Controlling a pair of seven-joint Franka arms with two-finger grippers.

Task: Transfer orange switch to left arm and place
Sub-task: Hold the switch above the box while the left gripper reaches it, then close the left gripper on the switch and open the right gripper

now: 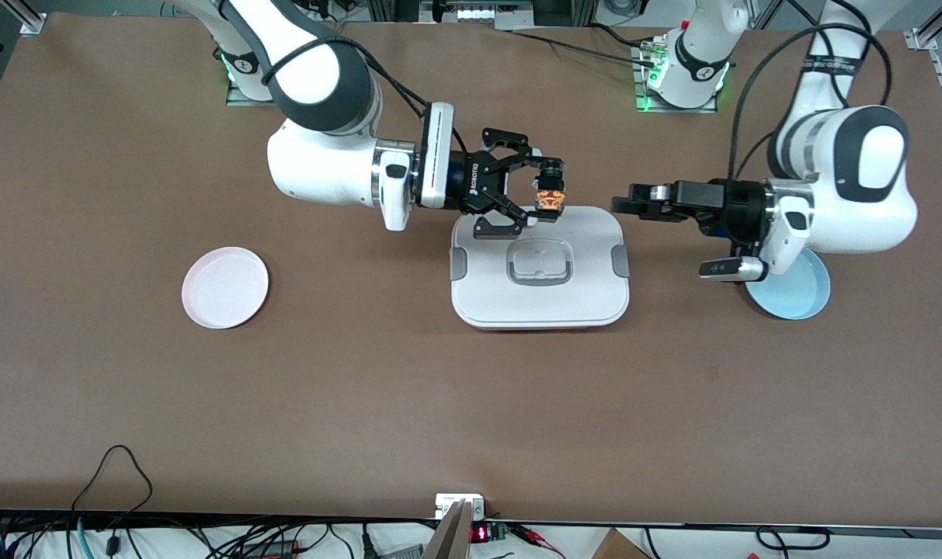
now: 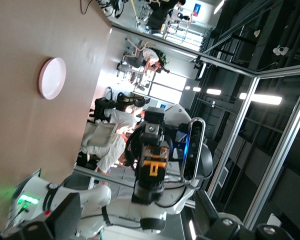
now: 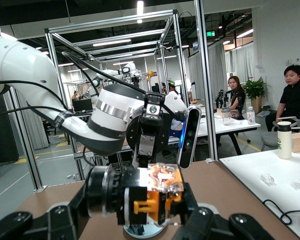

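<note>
Brown table (image 1: 362, 404), busy lab.

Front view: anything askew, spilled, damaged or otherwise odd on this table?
Nothing stands out. The right gripper holds the orange switch in the air over the box, whose lid sits closed and square. The left gripper hangs open beside the box. The pink plate and blue plate lie flat.

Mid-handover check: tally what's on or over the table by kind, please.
Orange switch, held in the right gripper over the box: 1
Box, white with grey clips: 1
Round plates: 2, a pink plate and a blue plate
Grippers: 2, counting the open left gripper
Small black item, on the blue plate: 1
Total: 7
</note>
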